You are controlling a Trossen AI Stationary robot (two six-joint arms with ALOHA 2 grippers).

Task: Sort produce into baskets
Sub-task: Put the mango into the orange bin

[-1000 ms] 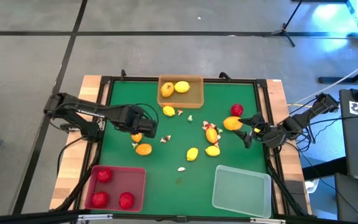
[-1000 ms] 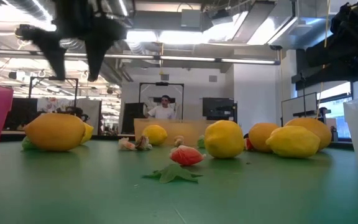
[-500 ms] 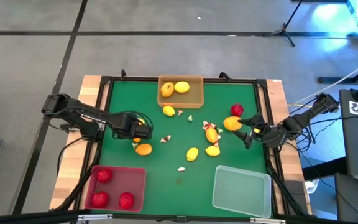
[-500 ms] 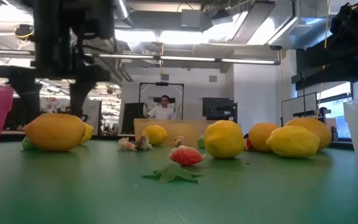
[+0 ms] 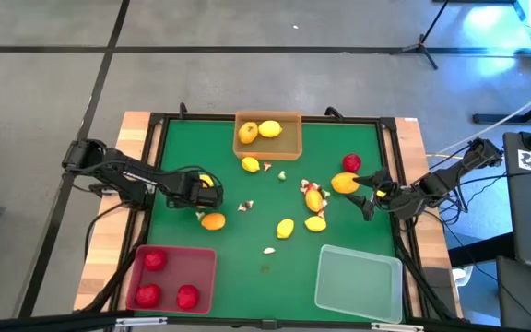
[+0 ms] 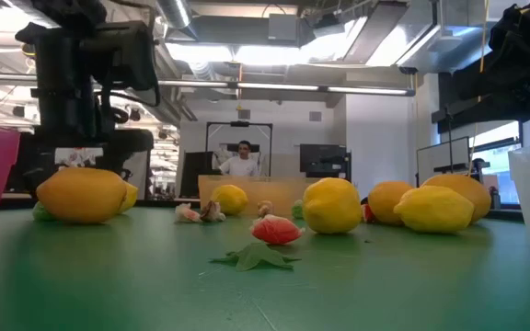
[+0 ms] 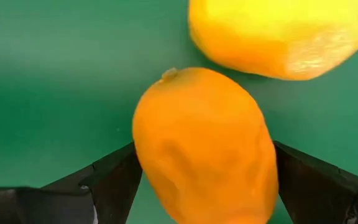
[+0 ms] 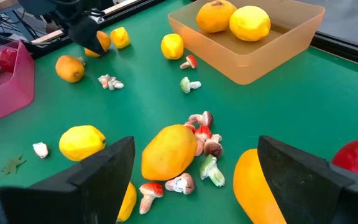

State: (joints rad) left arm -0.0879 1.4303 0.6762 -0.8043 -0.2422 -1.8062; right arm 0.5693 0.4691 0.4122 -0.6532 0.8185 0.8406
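My left gripper (image 5: 201,190) points down at the table's left-middle, open. An orange oval fruit (image 7: 204,137) lies on the green mat between its two fingers, and a yellow fruit (image 7: 278,34) lies just beyond. Another orange fruit (image 5: 213,220) lies nearer the front. My right gripper (image 5: 367,195) hangs open at the right edge, next to an orange fruit (image 5: 344,183) and a red fruit (image 5: 351,163). The orange-tan basket (image 5: 289,146) holds two fruits. The red basket (image 5: 203,269) holds three red fruits. The clear basket (image 5: 359,281) stands at the front right. My left gripper comes from above with one finger (image 7: 114,180) on each long side of the orange fruit, which rests on the mat. I cannot tell whether the fingers touch it.
Between the arms lie yellow fruits (image 5: 286,228), a yellow-orange fruit (image 8: 169,151) and small mushroom-like bits (image 8: 201,124). One yellow fruit (image 5: 250,165) lies in front of the orange-tan basket. A leaf (image 6: 256,257) lies near the front. A person stands in the room beyond.
My left gripper has sunk from well above the table down around the orange fruit, shifting a little toward the table's left edge and rolling about its own axis. Its fingers stay open. The fruits have not moved.
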